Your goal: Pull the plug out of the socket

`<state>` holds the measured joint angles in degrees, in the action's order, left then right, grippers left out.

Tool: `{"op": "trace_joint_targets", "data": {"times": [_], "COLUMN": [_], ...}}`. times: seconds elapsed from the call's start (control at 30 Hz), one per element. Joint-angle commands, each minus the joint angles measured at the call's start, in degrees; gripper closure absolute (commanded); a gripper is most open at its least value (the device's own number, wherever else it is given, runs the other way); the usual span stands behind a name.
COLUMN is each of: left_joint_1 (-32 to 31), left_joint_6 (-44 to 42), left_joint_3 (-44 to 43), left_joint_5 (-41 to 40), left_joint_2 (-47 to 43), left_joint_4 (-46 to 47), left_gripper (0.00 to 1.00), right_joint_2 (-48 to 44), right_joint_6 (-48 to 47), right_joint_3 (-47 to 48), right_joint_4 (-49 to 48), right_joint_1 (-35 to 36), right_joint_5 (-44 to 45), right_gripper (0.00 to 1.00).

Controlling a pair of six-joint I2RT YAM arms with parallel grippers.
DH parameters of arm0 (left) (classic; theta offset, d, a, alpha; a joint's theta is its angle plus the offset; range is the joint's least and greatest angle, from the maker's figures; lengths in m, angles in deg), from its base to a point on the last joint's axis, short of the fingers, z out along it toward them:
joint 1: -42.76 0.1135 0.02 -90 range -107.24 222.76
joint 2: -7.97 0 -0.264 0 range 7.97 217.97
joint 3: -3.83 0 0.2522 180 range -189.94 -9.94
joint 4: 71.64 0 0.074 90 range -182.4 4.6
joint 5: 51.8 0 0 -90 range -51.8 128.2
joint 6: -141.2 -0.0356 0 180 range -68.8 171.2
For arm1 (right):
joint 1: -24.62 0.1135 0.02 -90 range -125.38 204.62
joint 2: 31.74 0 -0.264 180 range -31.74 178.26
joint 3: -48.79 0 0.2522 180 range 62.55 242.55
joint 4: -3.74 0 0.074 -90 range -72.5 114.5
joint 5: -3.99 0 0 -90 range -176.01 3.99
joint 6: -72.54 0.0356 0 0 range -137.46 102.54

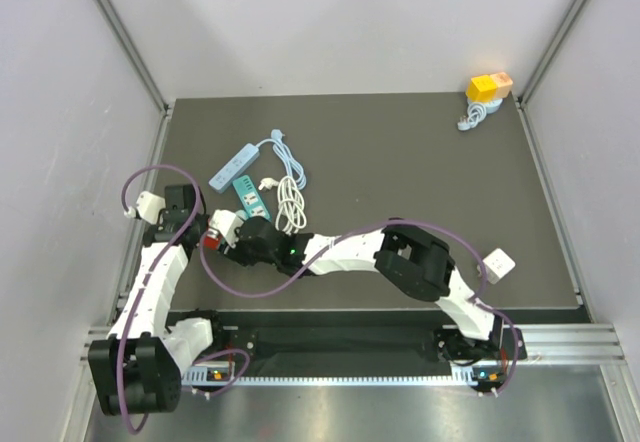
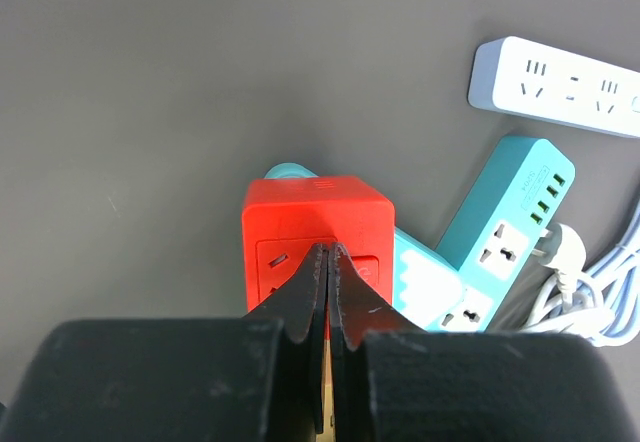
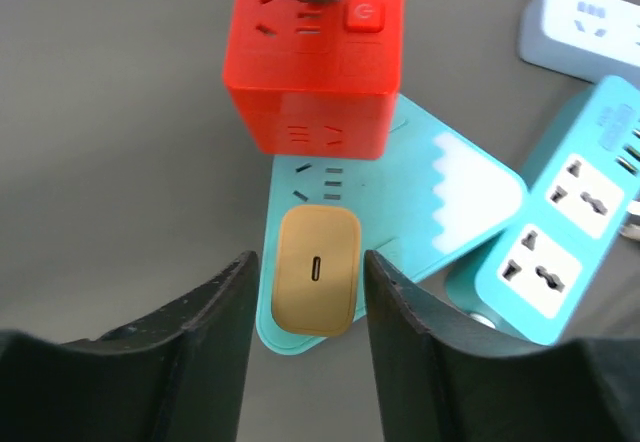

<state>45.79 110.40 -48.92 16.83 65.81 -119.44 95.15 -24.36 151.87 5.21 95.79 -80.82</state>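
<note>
One tan plug (image 3: 316, 269) is flanked by wide right gripper (image 3: 307, 259) fingers; one red cube (image 2: 315, 207) is touched by closed left gripper (image 2: 328, 250) fingers.

A dark grey matte surface (image 1: 400, 152) is boxed in by plain pale panels: a back wall (image 1: 340, 22), a left wall (image 1: 60, 112) and a right wall (image 1: 600, 182). Slanting aluminium posts (image 1: 125, 37) mark the corners, and a ribbed metal rail (image 1: 560, 342) runs along the near edge. The light is soft and even.
</note>
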Motion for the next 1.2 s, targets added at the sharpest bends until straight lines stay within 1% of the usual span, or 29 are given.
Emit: {"op": "trace_joint_targets", "data": {"times": [0.0, 0.07, 0.1, 0.17, 0.4, 0.47, 0.67, 0.73, 0.77, 0.8, 0.83, 1.0, 1.17], "left_joint_1": [-0.30, -0.30, -0.30, -0.30, -0.30, -0.30, -0.30, -0.39, -0.30, -0.30, -0.30, -0.30, -0.30], "left_joint_6": [0.83, 0.92, 0.92, 0.92, 1.18, 1.27, 1.18, 1.36, 1.36, 1.44, 1.53, 1.80, 1.45], "left_joint_3": [6.11, 6.55, 6.64, 6.73, 7.16, 7.16, 7.43, 7.34, 7.25, 7.34, 7.52, 8.40, 8.75], "left_joint_5": [8.36, 8.71, 8.80, 8.53, 8.88, 9.23, 9.33, 8.97, 8.89, 8.88, 9.06, 9.94, 10.03], "left_joint_2": [3.59, 3.77, 3.77, 4.03, 4.73, 4.91, 4.73, 4.91, 5.00, 5.08, 5.17, 5.88, 6.58], "left_joint_4": [-13.60, -13.33, -13.33, -13.16, -12.72, -12.54, -12.45, -12.80, -12.98, -12.98, -12.98, -12.19, -12.01], "left_gripper": [1.00, 1.00, 1.00, 1.00, 1.00, 1.00, 1.00, 1.00, 1.00, 1.00, 1.00, 1.00, 1.00], "right_joint_2": [0.73, 1.08, 1.25, 1.87, 3.27, 3.54, 5.29, 5.91, 6.00, 5.83, 4.95, -0.23, -4.11], "right_joint_6": [0.04, -0.05, -0.05, -0.31, -1.80, -1.98, -2.33, -2.42, -2.33, -2.25, -2.24, -3.21, -4.18], "right_joint_3": [3.67, 4.28, 4.72, 5.77, 7.54, 7.89, 9.82, 10.61, 10.70, 10.53, 9.48, 2.89, -0.72], "right_joint_4": [-2.73, -2.39, -2.12, -1.16, 0.60, 0.96, 2.45, 2.71, 2.28, 1.67, 0.70, -11.06, -17.67], "right_joint_1": [2.12, 2.65, 2.74, 3.00, 3.88, 3.97, 4.15, 4.06, 4.14, 4.32, 4.32, 5.64, 5.99], "right_joint_5": [9.38, 10.97, 12.37, 13.35, 16.08, 16.34, 16.52, 16.52, 16.69, 17.82, 18.45, 22.13, 24.25], "right_gripper": [0.54, 0.58, 0.63, 0.65, 0.65, 0.63, 0.63, 0.73, 0.81, 1.00, 1.00, 1.00, 1.00]}}
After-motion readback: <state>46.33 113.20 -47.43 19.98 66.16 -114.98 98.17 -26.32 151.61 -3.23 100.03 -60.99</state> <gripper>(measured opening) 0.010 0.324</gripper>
